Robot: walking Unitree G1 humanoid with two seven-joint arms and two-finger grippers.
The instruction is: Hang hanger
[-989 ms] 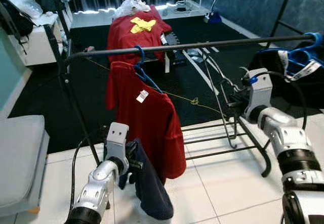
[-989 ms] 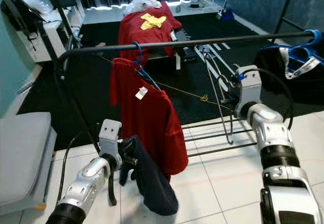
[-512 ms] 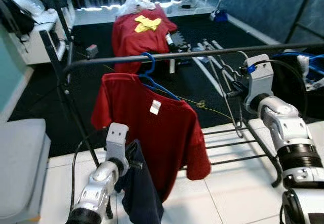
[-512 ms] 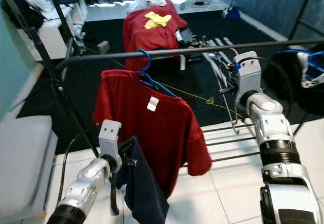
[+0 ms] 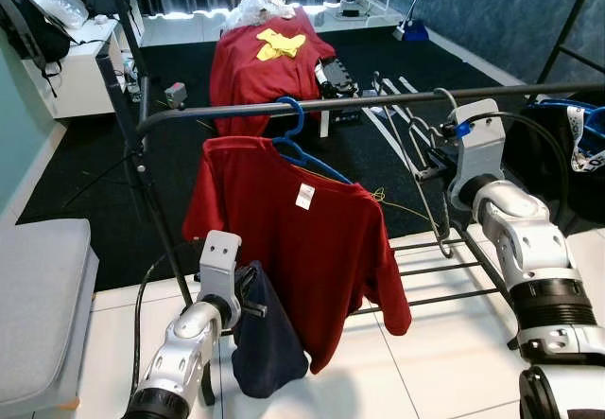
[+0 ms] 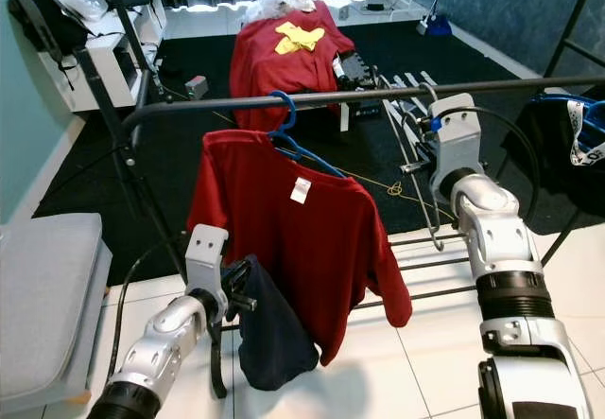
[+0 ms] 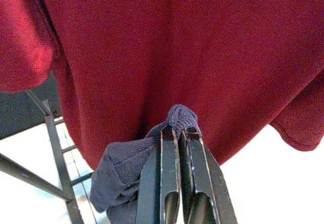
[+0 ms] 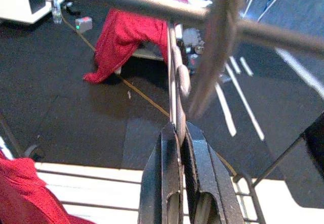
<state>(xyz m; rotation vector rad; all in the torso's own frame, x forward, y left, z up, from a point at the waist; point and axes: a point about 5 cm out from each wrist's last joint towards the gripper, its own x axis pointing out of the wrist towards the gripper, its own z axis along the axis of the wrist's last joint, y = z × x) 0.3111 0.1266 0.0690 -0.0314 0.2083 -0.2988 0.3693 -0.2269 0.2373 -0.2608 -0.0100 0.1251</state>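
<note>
White floor tiles and dark carpet lie beneath a black clothes rail [image 5: 378,102]. 1 wire hanger [image 5: 427,187] is pinched by the closed right gripper [image 8: 181,133], its hook [image 6: 427,91] raised against the rail, its long axis hanging downward. Left of it, a red T-shirt [image 5: 293,249] hangs on a blue hanger [image 5: 301,145]. The left gripper [image 7: 181,133] is clamped on a navy garment [image 5: 265,339].

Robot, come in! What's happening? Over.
Right gripper shut on wire hanger at rail. Left gripper shut on navy cloth. Red shirt hanging beside.
</note>
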